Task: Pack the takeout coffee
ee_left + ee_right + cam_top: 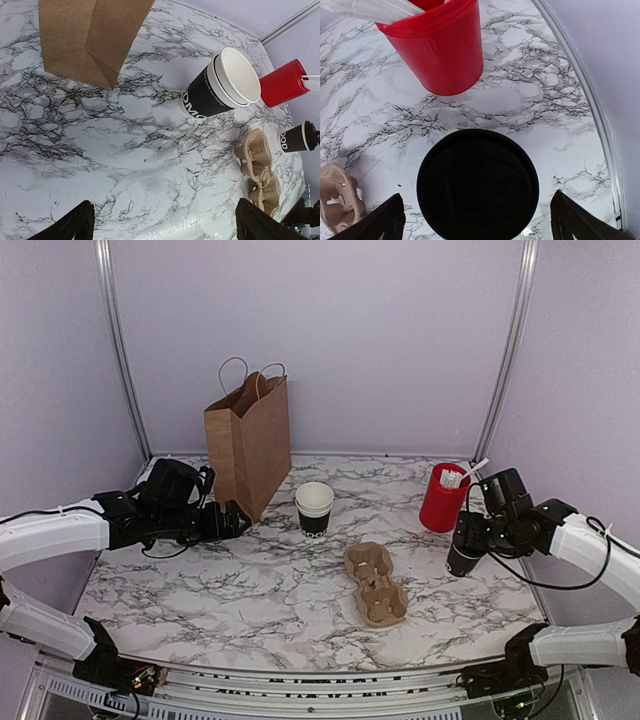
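Observation:
The takeout coffee (462, 559) is a small black cup with a black lid, standing at the table's right side in front of the red cup. My right gripper (470, 536) hangs straight above it. In the right wrist view the round lid (477, 182) sits between the two fingers with bare table on both sides, so the right gripper (479, 222) is open and not touching it. My left gripper (236, 521) is open over bare marble beside the paper bag (250, 440). The left wrist view shows the takeout coffee (294, 140) far right and the left gripper (165, 221) holding nothing.
A stack of lidless black cups (314, 508) stands mid-table. A red cup (442, 498) with white sticks is behind the coffee. A cardboard cup carrier (375, 583) lies in front of centre. The table's right rail (592, 100) runs close by the coffee.

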